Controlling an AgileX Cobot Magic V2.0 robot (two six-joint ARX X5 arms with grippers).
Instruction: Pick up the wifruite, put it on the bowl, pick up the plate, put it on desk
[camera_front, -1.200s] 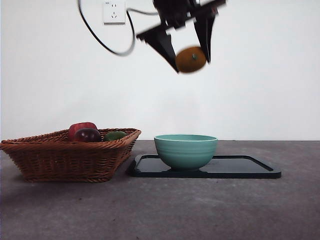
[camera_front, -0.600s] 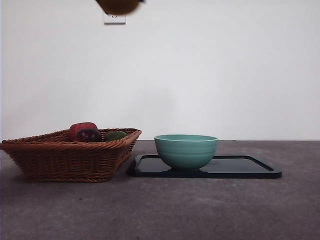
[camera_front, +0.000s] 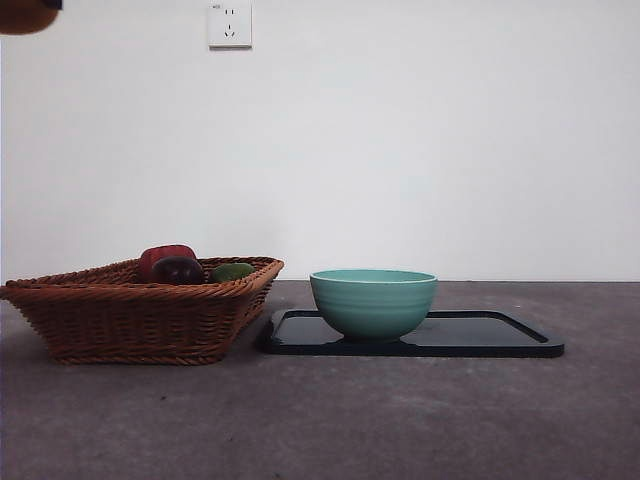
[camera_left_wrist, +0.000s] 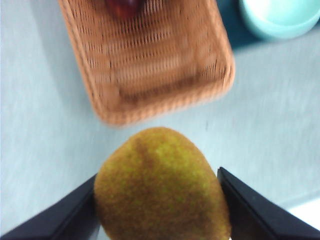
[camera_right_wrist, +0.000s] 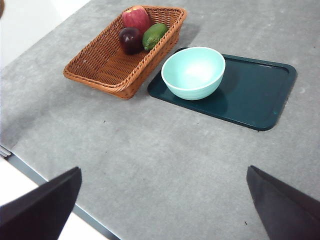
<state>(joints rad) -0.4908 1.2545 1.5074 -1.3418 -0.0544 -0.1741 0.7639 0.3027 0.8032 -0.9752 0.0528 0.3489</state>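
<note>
Now we find the wifruite (camera_left_wrist: 161, 185) carried far off to one side: a second ago it hung in the left gripper (camera_left_wrist: 161, 200) high above the bowl (camera_front: 373, 301), half a second ago it had slid toward the upper edge near the wall socket (camera_front: 229, 23), and at this moment only a brown sliver of it shows in the top corner of the front view. We judge that this takes the fruit toward its target, the wicker basket, rather than away from it, so the placing step is not yet done and the arm would need to come down over the basket. From the left wrist, we see the rough orange-brown fruit pinched between the two black jaws, one pressing on each side, high above the desk (camera_left_wrist: 270, 130), with the wicker basket (camera_left_wrist: 150, 75) beneath and the bowl well apart at the picture's corner. The bowl stands empty on the dark tray (camera_front: 480, 335), just beside the basket. The right gripper (camera_right_wrist: 162, 205) waits high over the desk, its jaws spread wide and holding nothing.
</note>
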